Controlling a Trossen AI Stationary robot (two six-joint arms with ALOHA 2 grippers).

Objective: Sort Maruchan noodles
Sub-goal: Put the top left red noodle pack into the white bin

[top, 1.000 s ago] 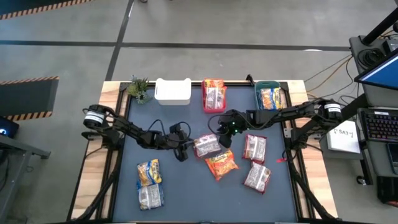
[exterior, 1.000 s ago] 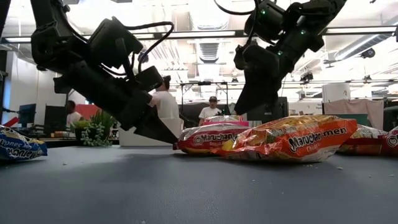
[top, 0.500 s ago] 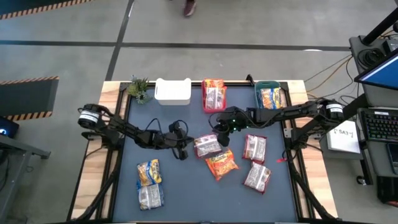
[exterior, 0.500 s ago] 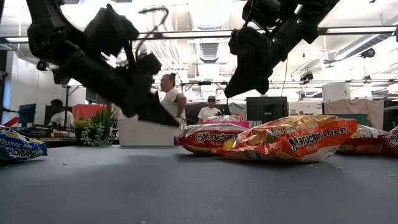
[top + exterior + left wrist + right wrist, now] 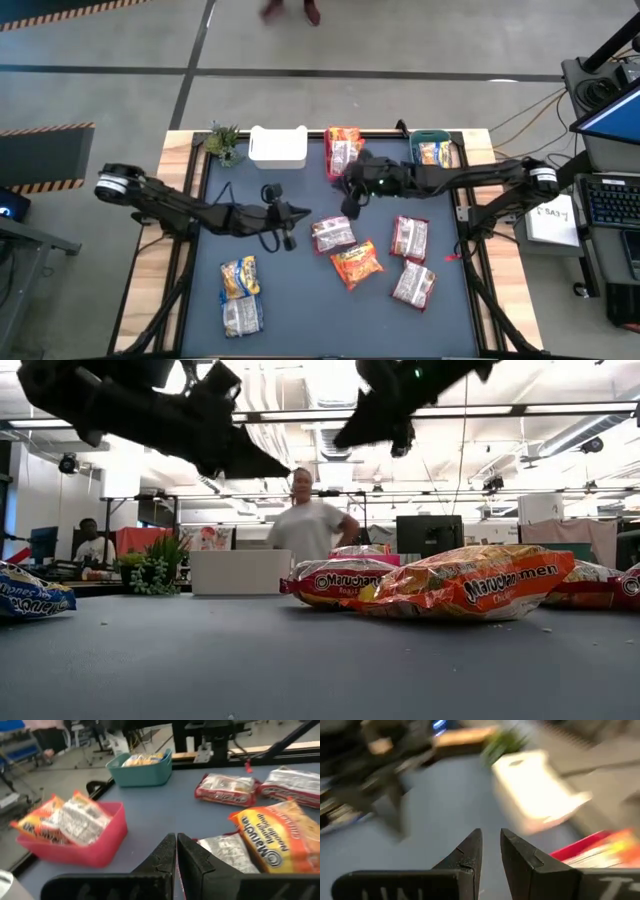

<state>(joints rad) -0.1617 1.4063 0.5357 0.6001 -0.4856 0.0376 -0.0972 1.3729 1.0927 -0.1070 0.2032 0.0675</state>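
Note:
My left gripper (image 5: 287, 230) (image 5: 176, 836) hangs shut and empty above the table, just left of a silvery-white and red noodle packet (image 5: 332, 235) (image 5: 227, 855). My right gripper (image 5: 349, 208) (image 5: 490, 832) hangs higher, beyond that packet, with a narrow gap between its fingers and nothing in it. An orange packet (image 5: 357, 263) leans on the silvery one's near edge. Two more silvery-red packets (image 5: 409, 238) (image 5: 414, 284) lie flat to the right. A blue-yellow packet (image 5: 240, 277) and a pale one (image 5: 243, 315) lie at the near left.
Along the far edge stand a small green plant (image 5: 225, 143), a white bin (image 5: 277, 147), a pink bin (image 5: 343, 165) holding packets, and a teal bin (image 5: 435, 160) holding a packet. A person (image 5: 312, 530) stands in the room beyond the table.
Both grippers have risen well clear of the table and tipped toward level. My left one has lifted away from the silvery packet's left end; my right one has gone up and toward the far edge. The packets lie where they were.

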